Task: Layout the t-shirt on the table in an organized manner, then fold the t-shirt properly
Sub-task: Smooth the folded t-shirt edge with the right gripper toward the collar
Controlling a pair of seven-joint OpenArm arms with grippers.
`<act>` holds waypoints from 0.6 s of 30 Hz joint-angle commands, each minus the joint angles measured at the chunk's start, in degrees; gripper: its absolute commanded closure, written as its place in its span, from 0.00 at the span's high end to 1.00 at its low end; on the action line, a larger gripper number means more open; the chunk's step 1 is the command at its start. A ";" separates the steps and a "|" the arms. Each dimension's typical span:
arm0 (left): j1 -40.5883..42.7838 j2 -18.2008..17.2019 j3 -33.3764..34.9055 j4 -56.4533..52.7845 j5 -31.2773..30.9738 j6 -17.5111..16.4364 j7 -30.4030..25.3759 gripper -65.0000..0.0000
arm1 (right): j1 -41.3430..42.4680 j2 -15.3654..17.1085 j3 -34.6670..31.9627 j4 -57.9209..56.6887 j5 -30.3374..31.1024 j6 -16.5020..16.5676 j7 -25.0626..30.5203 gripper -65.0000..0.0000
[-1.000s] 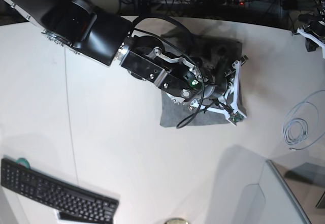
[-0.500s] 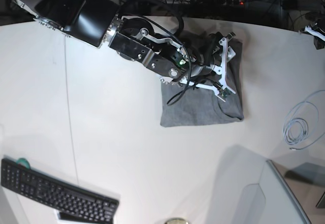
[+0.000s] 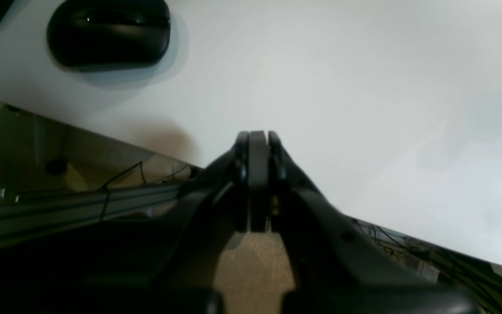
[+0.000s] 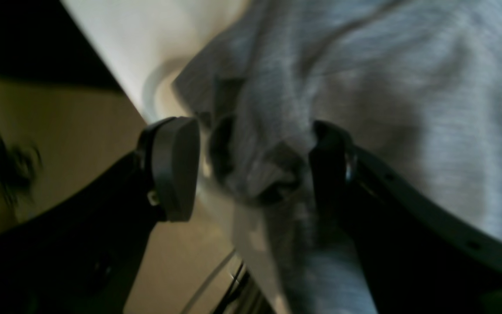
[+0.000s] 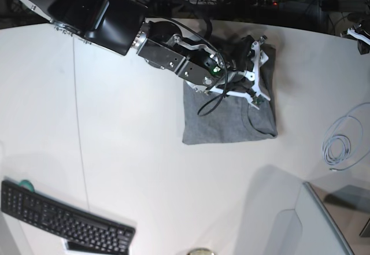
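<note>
One t-shirt, folded grey rectangle, on worktop near far edge. Right tool released, jaws spread over shirt's far end, cloth fold between. Left tool clenched, empty, beside one black mouse. One keyboard well apart from shirt.
</note>
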 commanded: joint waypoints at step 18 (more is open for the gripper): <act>-0.20 -1.47 -0.35 -1.49 -0.67 0.30 -1.24 0.00 | 4.31 -2.07 -9.41 10.63 0.53 3.41 0.26 0.57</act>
